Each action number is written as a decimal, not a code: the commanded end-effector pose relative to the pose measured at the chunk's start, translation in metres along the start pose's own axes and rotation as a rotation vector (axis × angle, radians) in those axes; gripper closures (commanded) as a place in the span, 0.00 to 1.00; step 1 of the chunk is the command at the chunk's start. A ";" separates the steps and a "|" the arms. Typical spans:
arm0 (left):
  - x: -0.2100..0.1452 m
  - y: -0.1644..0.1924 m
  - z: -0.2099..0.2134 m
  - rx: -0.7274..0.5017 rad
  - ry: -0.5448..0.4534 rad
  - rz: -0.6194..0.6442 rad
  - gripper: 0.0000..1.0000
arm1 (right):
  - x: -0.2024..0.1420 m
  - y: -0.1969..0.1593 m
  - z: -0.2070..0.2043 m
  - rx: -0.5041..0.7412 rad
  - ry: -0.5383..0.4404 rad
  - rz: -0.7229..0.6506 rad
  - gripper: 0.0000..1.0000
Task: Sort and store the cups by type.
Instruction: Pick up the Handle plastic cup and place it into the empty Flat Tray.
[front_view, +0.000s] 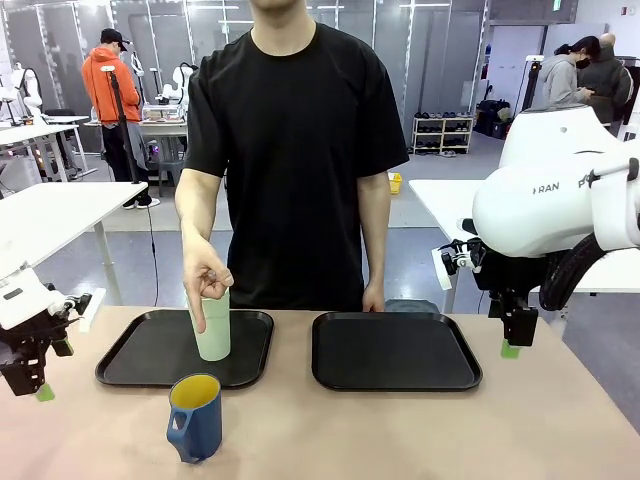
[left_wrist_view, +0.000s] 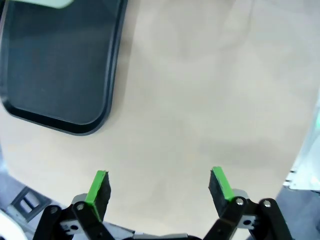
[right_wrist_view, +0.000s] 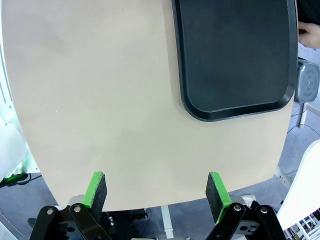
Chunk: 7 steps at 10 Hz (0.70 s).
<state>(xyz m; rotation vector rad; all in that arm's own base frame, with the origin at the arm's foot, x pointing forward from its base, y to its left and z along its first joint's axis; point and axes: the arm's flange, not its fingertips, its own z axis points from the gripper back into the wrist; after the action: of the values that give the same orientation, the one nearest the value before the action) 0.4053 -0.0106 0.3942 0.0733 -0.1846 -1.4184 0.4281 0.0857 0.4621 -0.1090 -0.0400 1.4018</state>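
tumbler (front_view: 213, 340) rim: hidden by hand (front_view: 205, 278) | left tray (left_wrist_view: 55, 65): partly hidden by tumbler

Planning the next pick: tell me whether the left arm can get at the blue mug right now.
Probably yes. The blue mug stands alone on bare table, the left gripper is open, and the person's hand is on the tumbler behind it.

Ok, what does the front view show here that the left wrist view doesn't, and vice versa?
Front view's own: a person's hand on the mint-green tumbler's top, the blue mug on the table before the left tray, the right tray, the right hand. Left wrist view's own: the left hand's two green pads, spread open over bare table. Shared: left tray, table, left hand, and probably the tumbler, a pale sliver at the wrist view's top edge.
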 end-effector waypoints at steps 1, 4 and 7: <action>0.000 0.000 -0.001 0.000 -0.012 0.000 0.00 | -0.001 -0.001 0.001 0.001 0.011 -0.004 0.00; 0.000 0.000 -0.001 0.000 -0.012 0.000 0.00 | -0.001 -0.001 0.001 0.001 0.011 -0.004 0.00; 0.004 0.000 -0.010 0.024 -0.113 -0.062 0.00 | -0.001 -0.001 0.001 0.001 0.011 -0.004 0.00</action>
<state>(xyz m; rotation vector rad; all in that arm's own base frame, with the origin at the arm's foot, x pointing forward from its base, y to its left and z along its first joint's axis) 0.4076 -0.0156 0.3944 0.0675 -0.2138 -1.4370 0.4281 0.0857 0.4621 -0.1090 -0.0400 1.4018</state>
